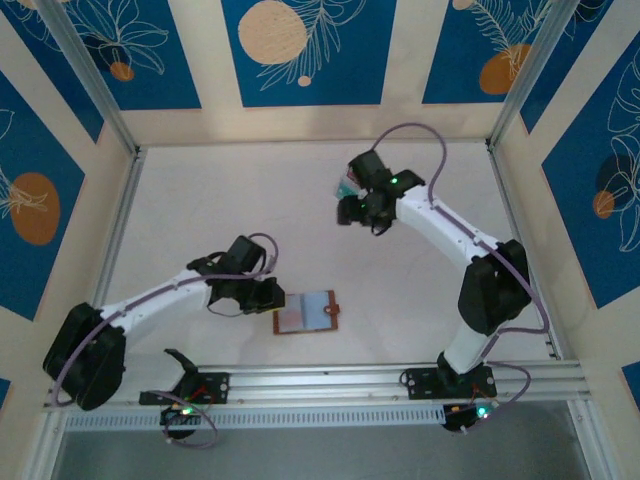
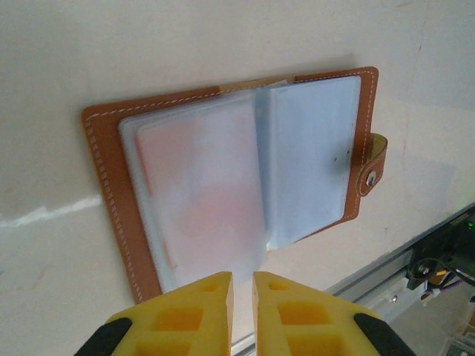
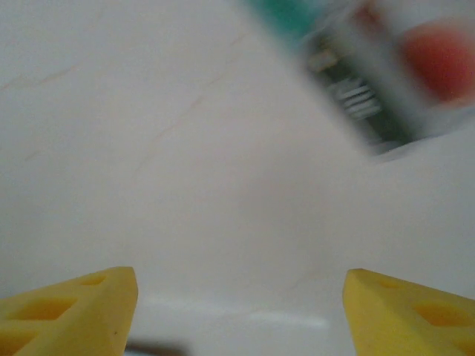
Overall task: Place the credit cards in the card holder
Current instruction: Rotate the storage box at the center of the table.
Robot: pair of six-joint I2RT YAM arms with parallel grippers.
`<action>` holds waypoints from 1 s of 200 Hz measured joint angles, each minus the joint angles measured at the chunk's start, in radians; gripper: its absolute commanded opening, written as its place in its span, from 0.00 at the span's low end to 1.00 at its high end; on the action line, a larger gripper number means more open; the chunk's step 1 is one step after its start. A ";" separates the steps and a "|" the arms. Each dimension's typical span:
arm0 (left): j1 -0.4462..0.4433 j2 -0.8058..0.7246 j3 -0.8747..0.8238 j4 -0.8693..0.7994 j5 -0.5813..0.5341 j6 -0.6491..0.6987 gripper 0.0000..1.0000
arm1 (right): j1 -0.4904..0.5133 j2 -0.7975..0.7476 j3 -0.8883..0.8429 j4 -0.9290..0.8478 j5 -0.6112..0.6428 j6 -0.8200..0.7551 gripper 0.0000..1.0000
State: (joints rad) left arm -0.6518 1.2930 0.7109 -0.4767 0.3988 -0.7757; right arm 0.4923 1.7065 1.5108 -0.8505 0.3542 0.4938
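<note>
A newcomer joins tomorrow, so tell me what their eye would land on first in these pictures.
The brown card holder lies open on the table in front of the left arm. A reddish shape shows through one clear sleeve, and the left gripper is nearly shut at its near edge. Farther back, the right gripper stands wide open, with a teal, dark and red blur, likely the credit cards, just ahead.

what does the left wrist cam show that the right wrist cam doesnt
Left wrist: the open brown leather card holder lying flat, a reddish card behind its clear sleeve, and the left gripper nearly shut. Right wrist: blurred teal, dark and red credit cards at top right, and the right gripper wide open. Both: the pale tabletop and yellow gripper foam at the bottom.
</note>
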 measured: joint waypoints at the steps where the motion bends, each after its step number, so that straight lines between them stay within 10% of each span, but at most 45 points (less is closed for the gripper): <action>1: -0.001 0.002 0.001 0.001 0.000 0.000 0.14 | -0.003 0.001 0.003 -0.002 0.006 -0.002 0.75; 57: -0.019 0.128 0.021 0.069 -0.003 0.000 0.13 | -0.123 0.234 0.218 -0.033 0.233 -0.173 0.68; 200: -0.021 0.154 -0.011 0.140 -0.003 -0.001 0.13 | -0.401 0.365 0.492 -0.019 -0.105 -0.234 0.53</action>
State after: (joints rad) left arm -0.6727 1.4471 0.7002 -0.3363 0.3958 -0.7769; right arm 0.0910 2.0712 2.0026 -0.8692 0.2497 0.2596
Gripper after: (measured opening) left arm 0.133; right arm 0.552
